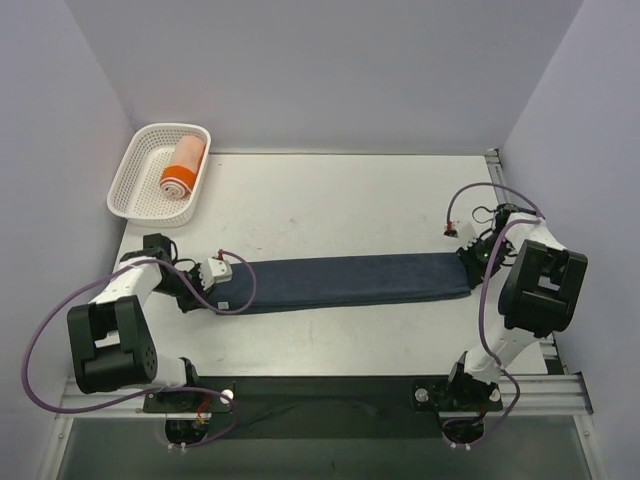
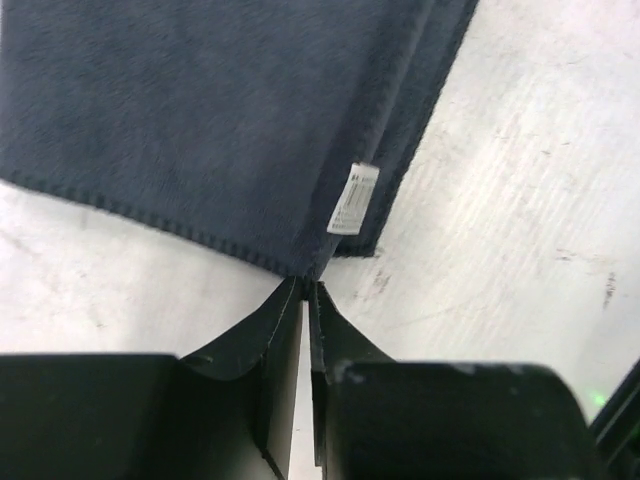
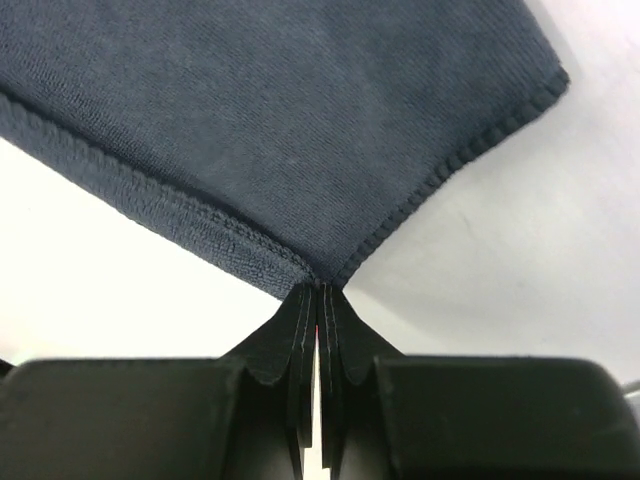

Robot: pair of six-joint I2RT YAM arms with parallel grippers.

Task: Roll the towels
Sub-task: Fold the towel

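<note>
Top external: navy towel (image 1: 350, 282) lies flat between left gripper (image 2: 306, 288) and right gripper (image 3: 320, 290). Both jaws are all but closed, each pinching an end corner, likely to pull it taut for rolling.

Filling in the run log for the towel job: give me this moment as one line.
navy towel: flat, unrolled | left gripper: pinching left-end corner | right gripper: pinching right-end corner | orange towel: rolled, in basket

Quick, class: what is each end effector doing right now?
Left end effector: closed on a corner of the navy towel.
Right end effector: closed on a corner at its other end.
</note>
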